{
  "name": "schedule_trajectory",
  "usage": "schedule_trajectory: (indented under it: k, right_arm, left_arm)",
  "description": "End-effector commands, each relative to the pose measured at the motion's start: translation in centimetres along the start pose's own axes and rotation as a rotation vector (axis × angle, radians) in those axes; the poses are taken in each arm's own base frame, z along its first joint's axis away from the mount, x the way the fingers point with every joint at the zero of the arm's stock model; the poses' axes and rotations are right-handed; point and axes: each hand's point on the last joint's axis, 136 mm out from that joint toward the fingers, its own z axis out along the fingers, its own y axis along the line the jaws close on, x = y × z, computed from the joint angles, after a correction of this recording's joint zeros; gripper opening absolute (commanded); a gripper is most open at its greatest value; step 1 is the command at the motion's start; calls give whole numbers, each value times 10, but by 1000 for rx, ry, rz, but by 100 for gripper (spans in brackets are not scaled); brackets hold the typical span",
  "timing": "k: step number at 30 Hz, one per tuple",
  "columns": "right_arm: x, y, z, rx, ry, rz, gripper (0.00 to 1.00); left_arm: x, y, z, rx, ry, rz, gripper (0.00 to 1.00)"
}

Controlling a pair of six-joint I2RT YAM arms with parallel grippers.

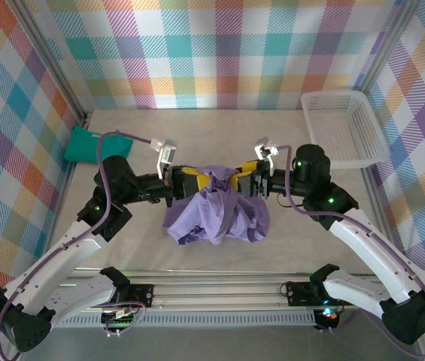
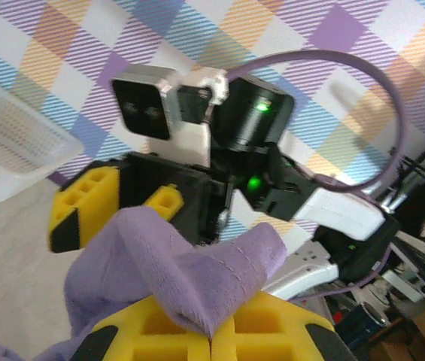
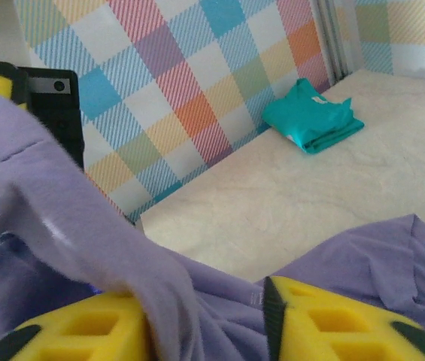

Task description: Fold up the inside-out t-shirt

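Two robot arms are reaching in from the near edge of a pale desk (image 1: 197, 128) and meeting above its middle. Between them, one lavender-purple t-shirt (image 1: 216, 214) is hanging in a bunched bundle. Its top is gathered to a narrow neck where the two grippers are facing each other, and its lower folds are hanging below the grippers over the middle of the desk.

The left gripper (image 2: 212, 331) is clenched. Its two yellow fingers are pressing together and pinching a stitched fold of the purple cloth, which is rising out of the seam between them. The right gripper (image 3: 204, 323) is released. Its two yellow fingers are standing apart, with the cloth lying loosely across the gap between them rather than being squeezed.

One teal-green folded garment (image 1: 84, 144) is lying at the far left of the desk, against the wall and well apart from the shirt. One white plastic basket (image 1: 344, 128) is sitting at the far right corner. Nothing is lying between these and the shirt.

Plaid pastel panels (image 1: 220, 53) are enclosing the desk on the left, far and right sides. A purple cable (image 1: 125, 135) is looping over each arm. In the right wrist view, the draped cloth is covering much of the left finger.
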Motion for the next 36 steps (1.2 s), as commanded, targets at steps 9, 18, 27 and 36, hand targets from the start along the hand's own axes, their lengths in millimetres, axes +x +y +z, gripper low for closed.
schedule_trajectory:
  k: [9,18,27,36]
  right_arm:
    - [18,-13,-2,78,-30,385,55]
    - [6,-8,25,-23,-69,415,36]
    - [-34,23,-1,-122,-285,91,0]
    - [-40,74,-14,-400,-319,-174,0]
  left_arm:
    - [-13,38,1,-199,-56,68,0]
    - [-4,43,3,-217,-31,81,0]
    - [0,78,-15,-406,-115,-15,0]
    - [20,96,-10,-429,-70,-88,8]
